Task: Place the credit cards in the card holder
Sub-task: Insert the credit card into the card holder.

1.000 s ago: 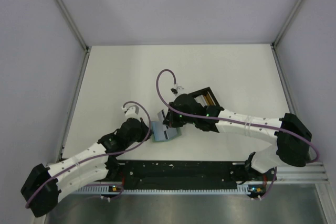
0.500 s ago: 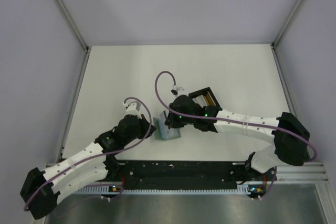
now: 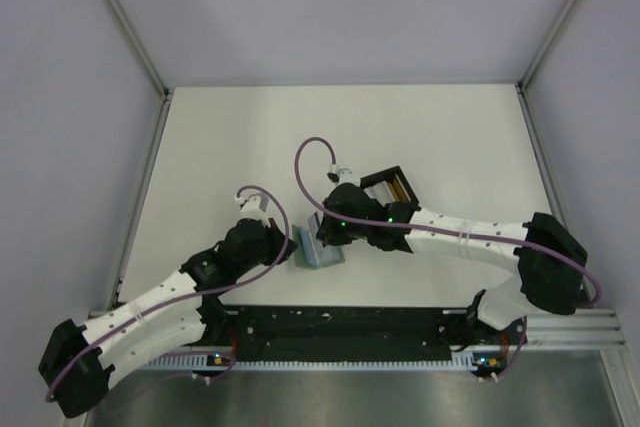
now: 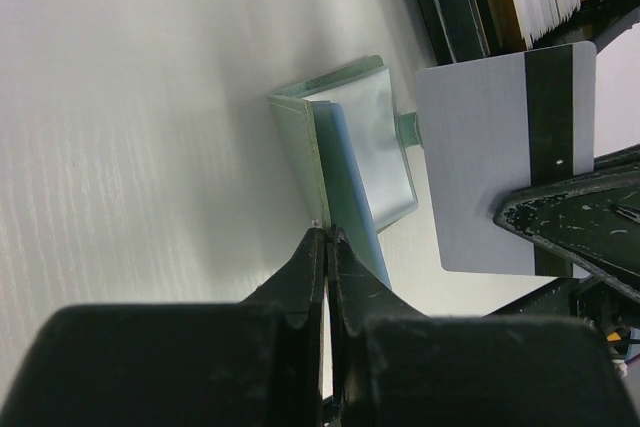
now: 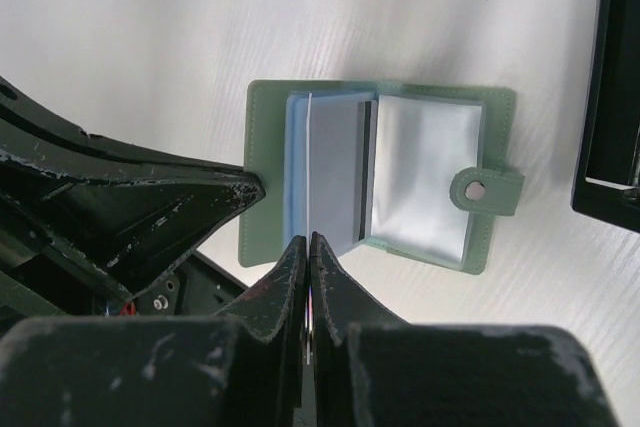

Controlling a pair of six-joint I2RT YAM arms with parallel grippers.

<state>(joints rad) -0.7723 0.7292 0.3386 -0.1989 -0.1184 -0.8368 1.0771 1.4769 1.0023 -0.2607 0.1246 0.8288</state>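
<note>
Right now, my L jaws nipped tight on edge of card holder (image 4: 350,147), lying open on table (image 4: 120,97), my R jaws clamped on grey-white credit card (image 4: 490,157) w/ dark stripe, held edge-on over holder's blue-grey sleeves, black box (image 3: 385,185) close beside.
</note>
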